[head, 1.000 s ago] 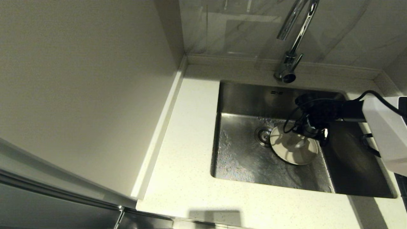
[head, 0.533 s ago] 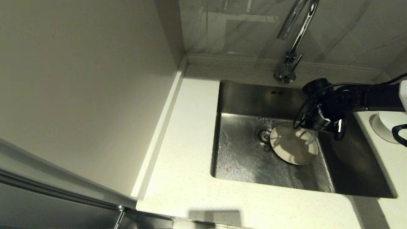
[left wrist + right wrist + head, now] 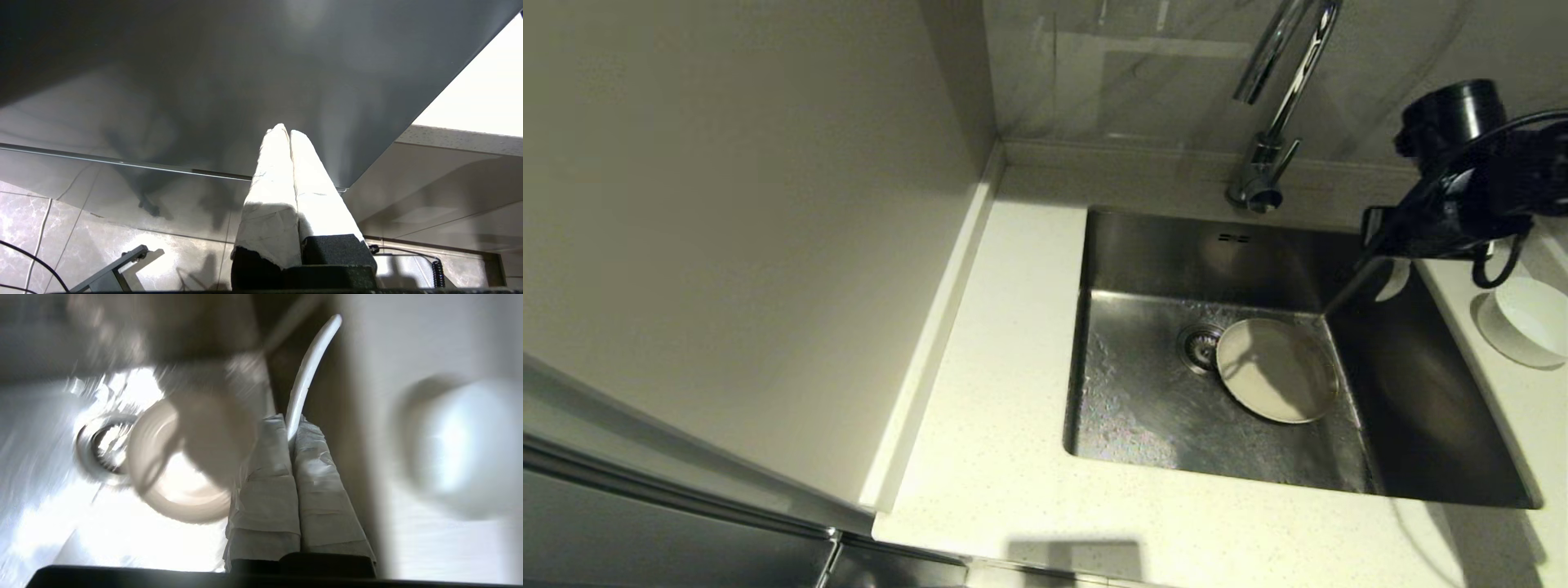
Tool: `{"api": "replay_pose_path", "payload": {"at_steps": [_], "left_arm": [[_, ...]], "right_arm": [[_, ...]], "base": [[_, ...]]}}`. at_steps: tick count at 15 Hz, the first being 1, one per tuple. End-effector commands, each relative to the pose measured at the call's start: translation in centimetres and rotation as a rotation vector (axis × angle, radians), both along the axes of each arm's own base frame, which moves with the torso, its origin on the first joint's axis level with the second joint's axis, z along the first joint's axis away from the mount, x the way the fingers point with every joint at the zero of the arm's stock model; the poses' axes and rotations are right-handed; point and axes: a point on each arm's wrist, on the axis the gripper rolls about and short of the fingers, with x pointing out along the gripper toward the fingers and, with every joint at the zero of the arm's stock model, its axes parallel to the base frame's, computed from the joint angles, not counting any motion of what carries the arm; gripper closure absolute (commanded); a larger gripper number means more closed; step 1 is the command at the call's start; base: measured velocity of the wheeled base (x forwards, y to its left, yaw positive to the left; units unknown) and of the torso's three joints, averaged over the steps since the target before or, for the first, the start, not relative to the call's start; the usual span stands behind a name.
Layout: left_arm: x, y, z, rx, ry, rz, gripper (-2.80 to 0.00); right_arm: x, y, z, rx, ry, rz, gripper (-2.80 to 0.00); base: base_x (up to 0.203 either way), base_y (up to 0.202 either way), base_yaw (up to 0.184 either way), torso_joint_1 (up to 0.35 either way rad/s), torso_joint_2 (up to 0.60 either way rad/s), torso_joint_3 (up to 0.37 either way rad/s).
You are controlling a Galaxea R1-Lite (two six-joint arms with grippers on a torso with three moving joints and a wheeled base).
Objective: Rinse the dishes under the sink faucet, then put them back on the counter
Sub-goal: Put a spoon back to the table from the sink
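A cream plate point(image 3: 1278, 369) lies flat on the floor of the steel sink point(image 3: 1143, 408), beside the drain strainer point(image 3: 1199, 347). My right gripper point(image 3: 1409, 257) hangs above the sink's far right corner, shut on the white spoon point(image 3: 1395, 284). In the right wrist view the spoon point(image 3: 312, 367) sticks out past the closed fingertips point(image 3: 300, 433), with the plate point(image 3: 179, 486) and the bowl point(image 3: 461, 445) on either side. The white bowl point(image 3: 1531, 322) stands on the counter point(image 3: 996, 457) right of the sink. The chrome faucet point(image 3: 1278, 106) rises behind the sink. My left gripper point(image 3: 286, 130) is shut and parked low, away from the counter.
A tall pale wall panel point(image 3: 727, 229) bounds the counter on the left. A raised rim point(image 3: 1143, 155) runs along the back wall. The sink floor is wet around the drain.
My right gripper has lifted off the plate and swung up and to the right with the spoon. The bowl on the right counter has come into view. The plate has not moved.
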Motion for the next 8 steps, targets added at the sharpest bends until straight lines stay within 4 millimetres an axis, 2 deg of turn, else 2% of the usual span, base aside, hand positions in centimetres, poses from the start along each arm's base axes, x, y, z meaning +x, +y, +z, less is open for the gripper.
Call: {"api": "replay_pose_path", "payload": {"at_steps": [1, 6, 8], "left_arm": [[0.0, 0.0, 0.0, -0.001, -0.003, 0.0, 0.0], [0.0, 0.0, 0.0, -0.001, -0.003, 0.0, 0.0], [0.0, 0.0, 0.0, -0.001, -0.003, 0.0, 0.0]], "right_arm": [[-2.5, -2.0, 3.3, -0.018, -0.084, -0.046, 0.0], [-2.7, -8.0, 5.0, -0.142, -0.193, -0.168, 0.0], [-1.7, -10.0, 4.4, -0.2, -0.222, -0.199, 0.0]], "base": [[0.0, 0.0, 0.0, 0.0, 0.0, 0.0], [0.0, 0.0, 0.0, 0.0, 0.0, 0.0], [0.0, 0.0, 0.0, 0.0, 0.0, 0.0]]}}
